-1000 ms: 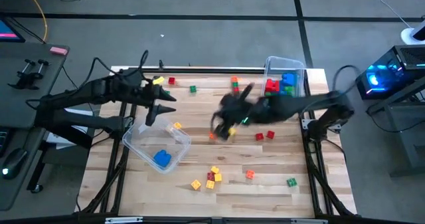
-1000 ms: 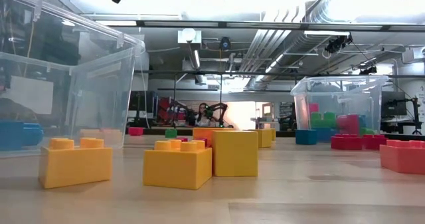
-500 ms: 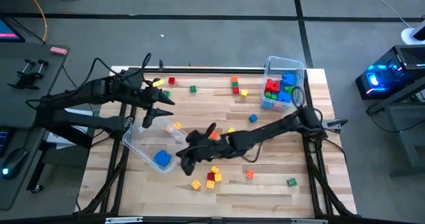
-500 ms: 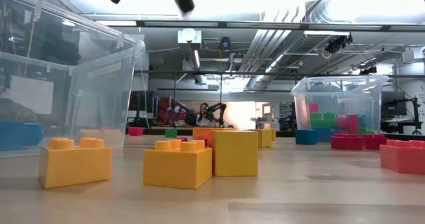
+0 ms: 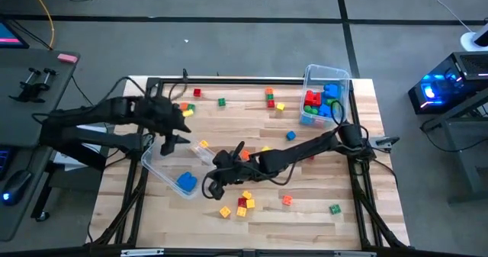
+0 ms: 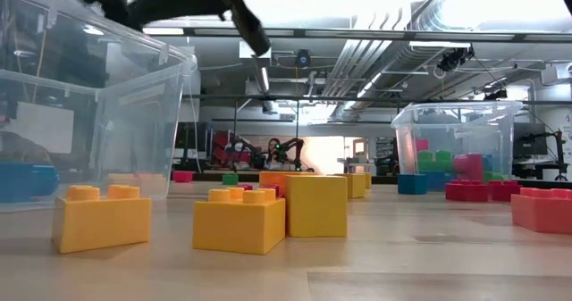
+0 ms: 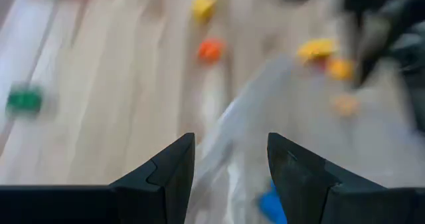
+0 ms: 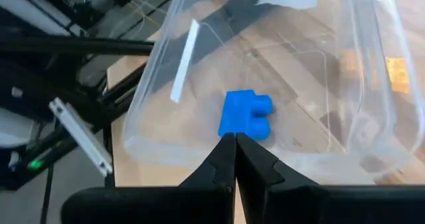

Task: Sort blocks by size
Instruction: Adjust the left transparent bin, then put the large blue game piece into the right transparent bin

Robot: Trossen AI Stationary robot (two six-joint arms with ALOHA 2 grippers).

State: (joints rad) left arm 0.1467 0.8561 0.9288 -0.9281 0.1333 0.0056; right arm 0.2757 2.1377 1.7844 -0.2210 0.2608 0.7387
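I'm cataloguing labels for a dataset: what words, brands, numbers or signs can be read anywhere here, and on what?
None can be read: the blocks, the clear bins and the table bear no visible print, and anything in the room behind is too small to tell.

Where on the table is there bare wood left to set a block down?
Bare wood runs along the near edge left of the green block, and between the far bin and the red block. Crowded: the near-centre block cluster, where the right gripper hangs beside the left bin, and the far edge.
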